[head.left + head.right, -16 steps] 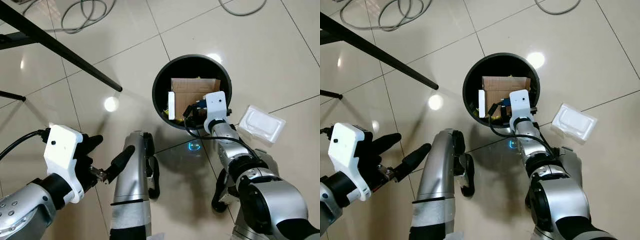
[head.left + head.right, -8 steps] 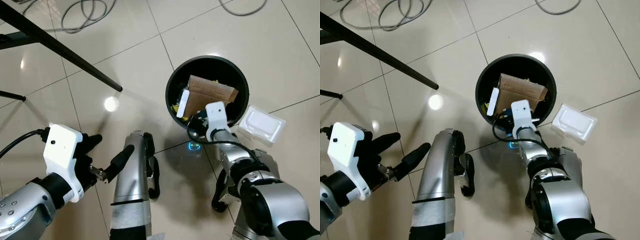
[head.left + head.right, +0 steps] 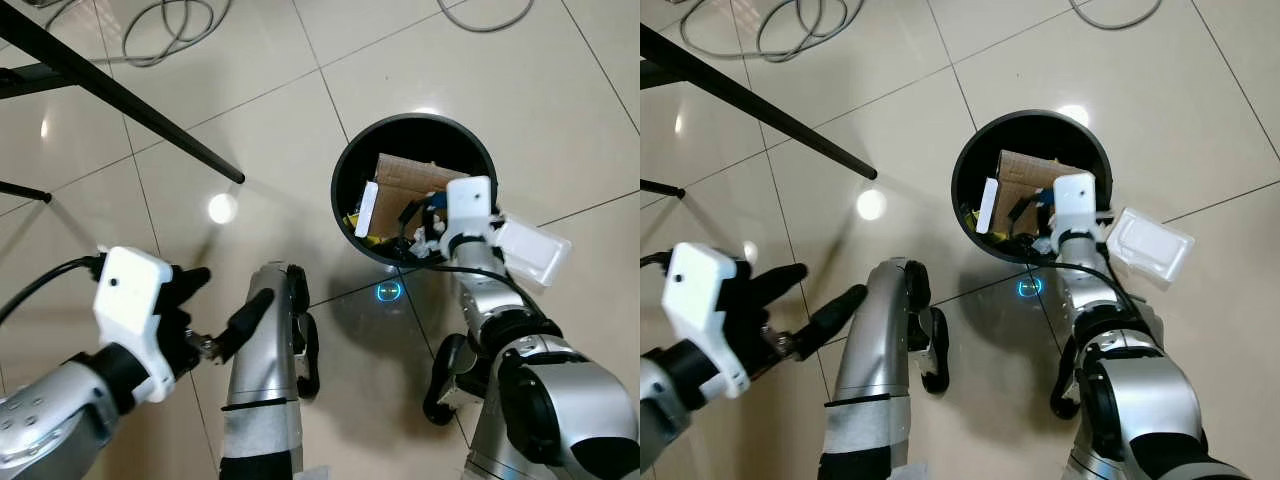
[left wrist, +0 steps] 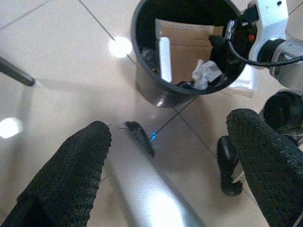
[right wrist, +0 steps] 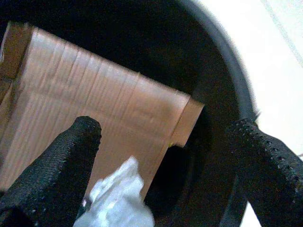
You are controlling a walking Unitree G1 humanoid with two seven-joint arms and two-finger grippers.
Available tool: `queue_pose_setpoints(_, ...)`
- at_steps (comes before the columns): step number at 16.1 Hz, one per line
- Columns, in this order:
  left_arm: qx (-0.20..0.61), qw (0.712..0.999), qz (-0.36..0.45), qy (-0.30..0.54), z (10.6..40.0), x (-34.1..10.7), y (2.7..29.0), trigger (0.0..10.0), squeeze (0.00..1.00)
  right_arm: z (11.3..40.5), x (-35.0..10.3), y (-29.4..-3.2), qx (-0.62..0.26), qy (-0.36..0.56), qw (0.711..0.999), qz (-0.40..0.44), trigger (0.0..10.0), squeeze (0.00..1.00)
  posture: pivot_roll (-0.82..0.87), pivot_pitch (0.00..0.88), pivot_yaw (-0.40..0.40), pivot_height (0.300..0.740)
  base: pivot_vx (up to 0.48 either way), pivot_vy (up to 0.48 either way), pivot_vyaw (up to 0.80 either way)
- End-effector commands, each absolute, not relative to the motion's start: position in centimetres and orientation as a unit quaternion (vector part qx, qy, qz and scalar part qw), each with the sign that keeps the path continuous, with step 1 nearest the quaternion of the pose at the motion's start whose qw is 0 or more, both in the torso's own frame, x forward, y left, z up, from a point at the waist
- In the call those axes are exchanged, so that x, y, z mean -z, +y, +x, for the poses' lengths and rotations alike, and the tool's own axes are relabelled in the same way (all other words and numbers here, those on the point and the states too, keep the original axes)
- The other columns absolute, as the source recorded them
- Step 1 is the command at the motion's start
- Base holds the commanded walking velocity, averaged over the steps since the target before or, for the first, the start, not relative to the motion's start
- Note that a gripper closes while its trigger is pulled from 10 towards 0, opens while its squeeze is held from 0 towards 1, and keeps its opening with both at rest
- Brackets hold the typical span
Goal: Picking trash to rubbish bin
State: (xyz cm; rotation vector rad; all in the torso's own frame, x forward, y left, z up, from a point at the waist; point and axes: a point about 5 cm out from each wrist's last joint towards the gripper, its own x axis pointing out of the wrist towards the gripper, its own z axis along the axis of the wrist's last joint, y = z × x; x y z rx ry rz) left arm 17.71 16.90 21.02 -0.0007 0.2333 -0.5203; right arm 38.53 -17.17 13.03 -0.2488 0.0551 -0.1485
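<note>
Right gripper (image 5: 161, 156) is hanging over the black rubbish bin (image 3: 345, 195), fingers spread wide, gripping nothing. Crumpled white trash (image 5: 116, 201) is lying inside against the cardboard (image 5: 90, 123). Left gripper (image 3: 820, 295) is hovering low over the floor tiles (image 3: 250, 120), fingers apart.

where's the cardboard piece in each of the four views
Left eye: cardboard upright inside the black bin.
Right eye: cardboard in the bin, left of the right gripper's white mount.
Left wrist: cardboard in the bin.
Right wrist: cardboard between the fingers.
Shared landmark: the bin rim.
</note>
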Motion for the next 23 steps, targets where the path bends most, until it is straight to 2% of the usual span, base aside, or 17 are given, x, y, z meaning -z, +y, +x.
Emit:
queue_pose_setpoints(1, 0.25, 0.96, -0.003, 0.127, 17.8, -20.4, 16.9, 10.0, 0.0, 37.8, -11.6, -17.0, 0.071, 0.038, 0.989, -0.127, 10.0, 0.0, 0.44, 0.666, 0.239, 0.524, 0.0, 0.0, 0.0)
queue_pose_setpoints(7, 0.26, 0.959, -0.017, 0.109, 19.6, -19.9, 16.0, 10.0, 0.0, 38.1, -13.1, -18.2, 0.085, 0.0, 0.992, -0.097, 10.0, 0.0, 0.35, 0.594, 0.201, 0.534, 0.0, 0.0, 0.0)
queue_pose_setpoints(14, 0.278, 0.958, -0.038, 0.061, 23.4, -18.5, 13.6, 10.0, 0.0, 38.2, -15.1, -21.3, 0.118, -0.033, 0.987, -0.104, 10.0, 0.0, 0.19, 0.43, 0.12, 0.604, 0.0, 0.0, 0.0)
queue_pose_setpoints(21, 0.215, 0.976, -0.018, 0.008, 27.2, -15.9, 13.1, 10.0, 0.0, 37.7, -16.6, -22.5, 0.117, -0.081, 0.983, -0.119, 10.0, 0.0, 0.06, 0.269, 0.097, 0.669, 0.0, 0.0, 0.0)
queue_pose_setpoints(22, 0.21, 0.977, -0.017, -0.014, 28.4, -15.8, 12.4, 10.0, 0.0, 37.3, -16.7, -22.7, 0.122, -0.09, 0.982, -0.116, 10.0, 0.0, 0.02, 0.218, 0.084, 0.684, 0.0, 0.0, 0.0)
queue_pose_setpoints(23, 0.207, 0.978, -0.018, -0.021, 28.8, -15.7, 12.2, 10.0, 0.0, 37.2, -16.7, -22.8, 0.125, -0.092, 0.981, -0.112, 10.0, 0.0, 0.02, 0.213, 0.082, 0.689, 0.0, 0.0, 0.0)
